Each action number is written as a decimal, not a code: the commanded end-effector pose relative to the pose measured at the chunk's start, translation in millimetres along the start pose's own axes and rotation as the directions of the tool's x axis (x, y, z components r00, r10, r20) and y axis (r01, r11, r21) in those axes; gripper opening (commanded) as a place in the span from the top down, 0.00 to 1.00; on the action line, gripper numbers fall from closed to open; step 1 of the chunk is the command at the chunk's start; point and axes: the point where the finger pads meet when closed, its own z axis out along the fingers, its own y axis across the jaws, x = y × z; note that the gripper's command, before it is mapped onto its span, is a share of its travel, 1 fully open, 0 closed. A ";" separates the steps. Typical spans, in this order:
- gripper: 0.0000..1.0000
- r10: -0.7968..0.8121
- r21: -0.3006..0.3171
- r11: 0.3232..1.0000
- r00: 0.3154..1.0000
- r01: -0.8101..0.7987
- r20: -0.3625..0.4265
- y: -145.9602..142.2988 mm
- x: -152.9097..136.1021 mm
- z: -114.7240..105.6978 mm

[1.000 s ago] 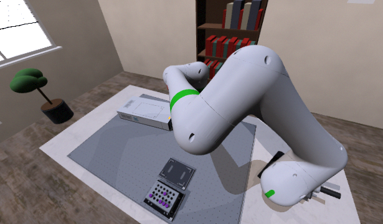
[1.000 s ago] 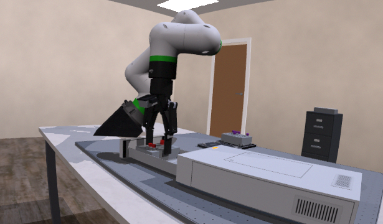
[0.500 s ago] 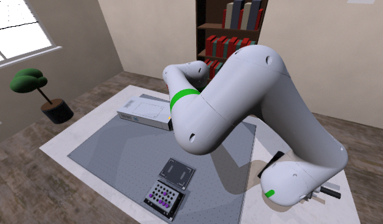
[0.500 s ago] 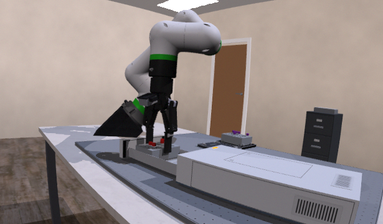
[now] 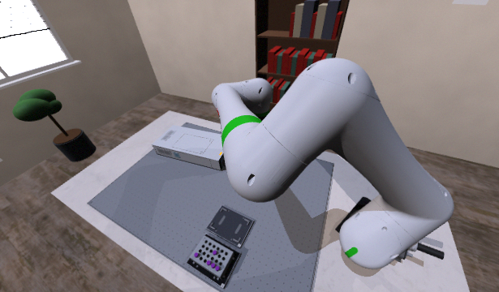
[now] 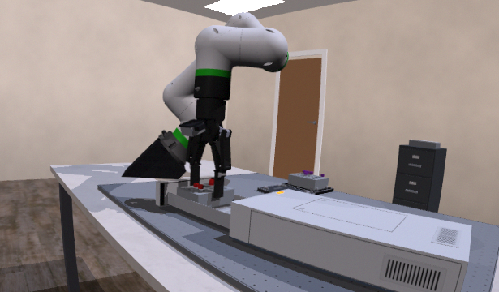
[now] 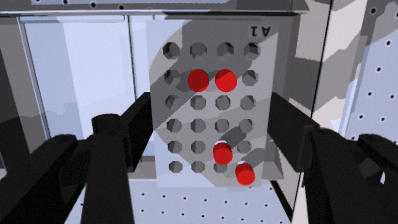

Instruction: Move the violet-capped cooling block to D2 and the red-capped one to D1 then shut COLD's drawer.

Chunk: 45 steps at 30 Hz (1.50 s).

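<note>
Red-capped cooling block [image 6: 198,196] [image 7: 210,114]: over the open drawer [image 6: 200,213] [image 7: 102,75], its underside hidden; whether it is clear of the drawer floor cannot be told. Four red caps [image 6: 212,182] [image 7: 198,80] seen from the wrist, upper two side by side, lower two leaning in that view.

Gripper [image 6: 207,187] [image 7: 209,108]: fingers part-way open, closed on the block's two opposite sides, block pinched between them.

Step in hand, as judged: second block being taken out. A straight, level lift is called for next, high enough for block and tubes to pass the drawer walls, then a carry to D1 [image 5: 230,227] [image 6: 273,188]. Tubes are loose; a tilt or knock could spill them.

Farther out: violet-capped block [image 5: 206,256] [image 6: 307,181] seated on D2 [image 5: 196,269] [image 6: 329,190], seemingly flat. Lamp [image 5: 221,154] [image 6: 280,192] lit on COLD [image 5: 192,142] [image 6: 354,227]; drawer still to be shut afterwards.
</note>
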 end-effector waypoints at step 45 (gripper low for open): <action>0.90 0.000 0.001 1.000 1.000 0.000 -0.002 -0.1 0.4 -51.8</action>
